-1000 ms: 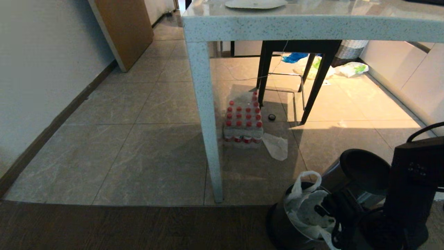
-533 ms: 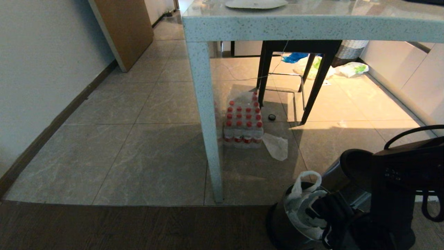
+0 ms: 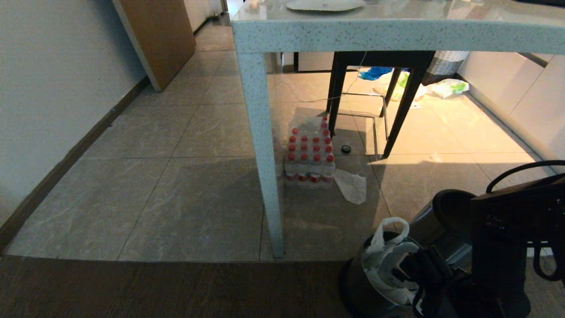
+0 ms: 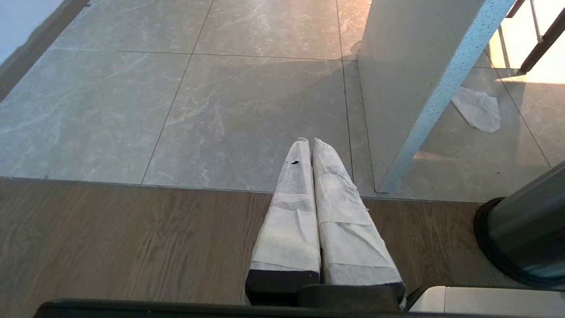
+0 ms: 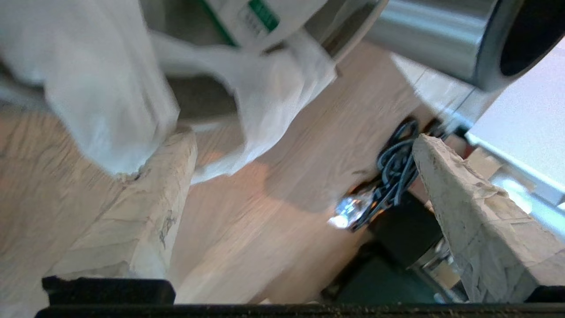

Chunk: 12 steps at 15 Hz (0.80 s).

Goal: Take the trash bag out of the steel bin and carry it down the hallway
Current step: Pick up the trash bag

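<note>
Thin white translucent trash bag (image 3: pixel 387 260), seated in the small round dark steel bin (image 3: pixel 353 287), is met just beside its rim by the wide-open right gripper (image 5: pixel 304 176), while the closed left gripper (image 4: pixel 309 143) is parked farther off.

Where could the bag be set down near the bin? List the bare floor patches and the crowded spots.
Bare tiles lie between the wall and the table leg, with bare wood floor in front of them. It is crowded under the table: bottle pack, plastic scrap, chair legs. The right gripper crowds the steel bin and trash bag.
</note>
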### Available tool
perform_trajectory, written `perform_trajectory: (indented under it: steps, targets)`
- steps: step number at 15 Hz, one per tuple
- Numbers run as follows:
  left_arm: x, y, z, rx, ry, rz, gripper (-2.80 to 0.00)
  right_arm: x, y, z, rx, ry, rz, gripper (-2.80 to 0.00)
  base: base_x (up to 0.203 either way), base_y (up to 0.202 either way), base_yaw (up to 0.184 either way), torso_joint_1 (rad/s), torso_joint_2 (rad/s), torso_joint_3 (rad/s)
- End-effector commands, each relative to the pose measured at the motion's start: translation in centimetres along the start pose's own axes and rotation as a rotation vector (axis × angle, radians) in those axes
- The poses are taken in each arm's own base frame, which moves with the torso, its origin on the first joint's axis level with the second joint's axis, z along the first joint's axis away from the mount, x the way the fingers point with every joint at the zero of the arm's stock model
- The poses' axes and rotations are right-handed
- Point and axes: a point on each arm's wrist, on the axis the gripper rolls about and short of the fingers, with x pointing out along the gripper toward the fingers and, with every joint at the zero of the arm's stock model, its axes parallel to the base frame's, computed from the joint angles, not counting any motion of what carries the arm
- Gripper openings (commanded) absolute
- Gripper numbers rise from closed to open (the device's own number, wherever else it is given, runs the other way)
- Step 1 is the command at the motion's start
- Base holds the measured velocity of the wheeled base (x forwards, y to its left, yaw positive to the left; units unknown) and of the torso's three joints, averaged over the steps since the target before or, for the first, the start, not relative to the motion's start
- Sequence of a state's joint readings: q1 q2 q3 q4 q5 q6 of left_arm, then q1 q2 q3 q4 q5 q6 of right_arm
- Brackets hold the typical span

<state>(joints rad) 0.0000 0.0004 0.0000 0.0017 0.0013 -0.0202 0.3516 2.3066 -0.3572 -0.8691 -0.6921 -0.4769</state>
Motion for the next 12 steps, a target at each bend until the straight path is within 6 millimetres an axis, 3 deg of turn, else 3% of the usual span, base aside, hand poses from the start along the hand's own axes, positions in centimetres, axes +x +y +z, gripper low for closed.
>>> perform_trajectory:
  steps: [1, 12]
  targets:
    - [0.00, 0.00, 0.00, -0.001, -0.001, 0.000, -2.80, 0.15, 0.10, -0.13, -0.021, -0.002, -0.008, 0.00, 0.000, 0.000, 0.000, 0.000, 0.00, 0.000]
    - [0.00, 0.00, 0.00, -0.001, -0.001, 0.000, -2.80, 0.94, 0.48, 0.05, -0.063, -0.020, -0.055, 0.00, 0.000, 0.000, 0.000, 0.000, 0.00, 0.000]
